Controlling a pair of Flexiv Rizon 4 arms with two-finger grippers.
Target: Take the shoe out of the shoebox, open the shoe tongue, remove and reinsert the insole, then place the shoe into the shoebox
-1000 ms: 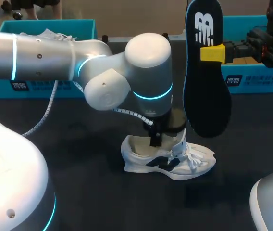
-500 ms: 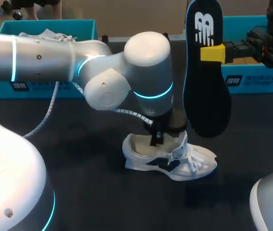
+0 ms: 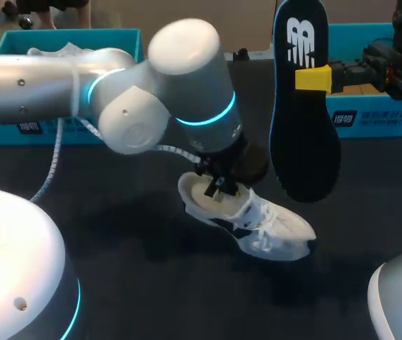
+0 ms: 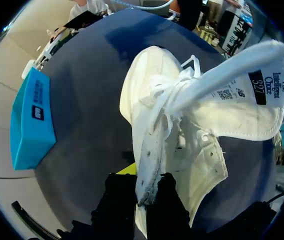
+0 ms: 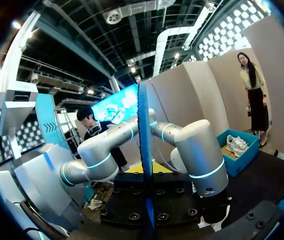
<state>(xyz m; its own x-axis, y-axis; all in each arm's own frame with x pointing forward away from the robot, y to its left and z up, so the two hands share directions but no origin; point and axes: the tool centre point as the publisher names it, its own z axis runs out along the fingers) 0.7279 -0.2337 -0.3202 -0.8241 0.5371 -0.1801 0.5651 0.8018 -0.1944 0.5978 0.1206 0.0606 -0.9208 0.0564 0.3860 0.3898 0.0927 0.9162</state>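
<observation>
The white shoe (image 3: pixel 247 216) is tilted, heel raised and toe toward the table's front right. My left gripper (image 3: pixel 219 185) is shut on the rim of its opening. In the left wrist view the gripper (image 4: pixel 143 192) pinches the shoe's (image 4: pixel 182 115) side edge near the laces, and the tongue (image 4: pixel 242 95) is folded out, away from the opening. My right gripper (image 3: pixel 313 78) holds the black insole (image 3: pixel 303 120) upright, high above the table to the right of the shoe. The right wrist view shows the insole (image 5: pixel 144 150) edge-on between that gripper's (image 5: pixel 146 175) fingers.
A blue shoebox (image 3: pixel 66 42) with another white shoe in it stands at the back left. A second blue box (image 3: pixel 378 117) stands at the back right, behind the right gripper. My left arm's elbow (image 3: pixel 187 78) looms over the table's middle.
The left gripper shut on the shoe's rim and pulled it up. The shoe went from flat on the table to tilted, heel up. The right arm and insole kept still.
</observation>
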